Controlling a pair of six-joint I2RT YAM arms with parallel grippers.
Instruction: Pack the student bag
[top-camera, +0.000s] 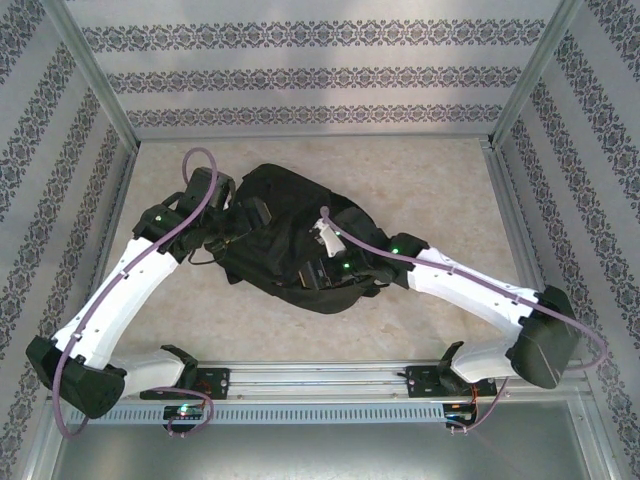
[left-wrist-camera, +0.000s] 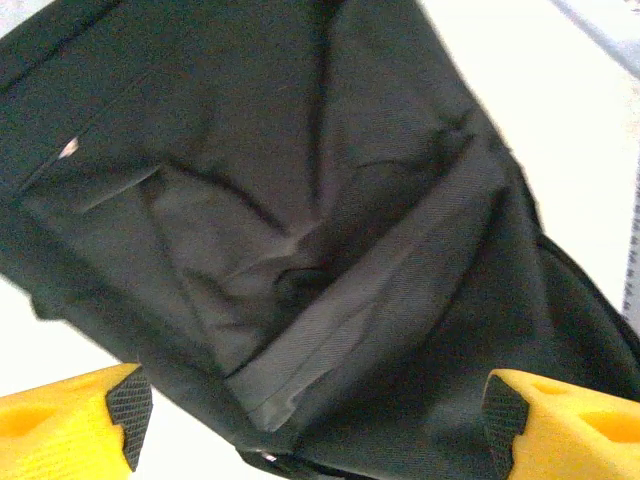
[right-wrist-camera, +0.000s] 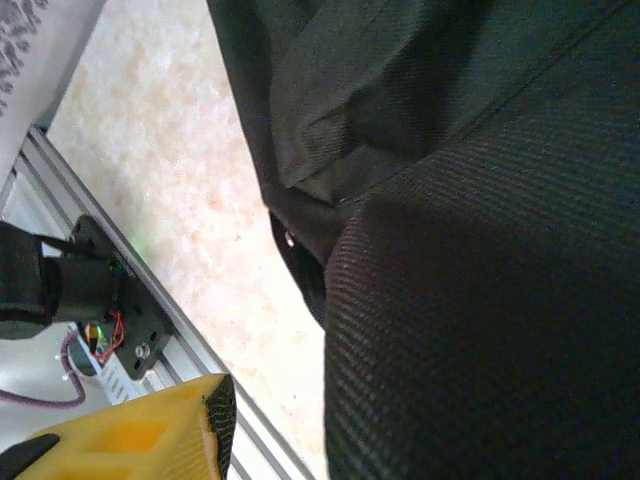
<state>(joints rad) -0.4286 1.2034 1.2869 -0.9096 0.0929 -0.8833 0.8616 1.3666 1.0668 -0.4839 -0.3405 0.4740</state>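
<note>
Student bag (top-camera: 290, 240) slumped on the worktop (top-camera: 420, 180) at centre frame
Soft, limp fabric, likely to fold when lifted; a seam or strap looks the surest hold. Its long axis runs upper left to lower right. Left gripper (left-wrist-camera: 314, 410) gapes apart above it; right gripper (top-camera: 322, 268) sits against the cloth, partly open.

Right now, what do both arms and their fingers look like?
The left arm and right arm have white shells, black joints, a mauve cable looped along each, and green status lights. The fingers are yellow moulded plastic with black textured pads.
</note>
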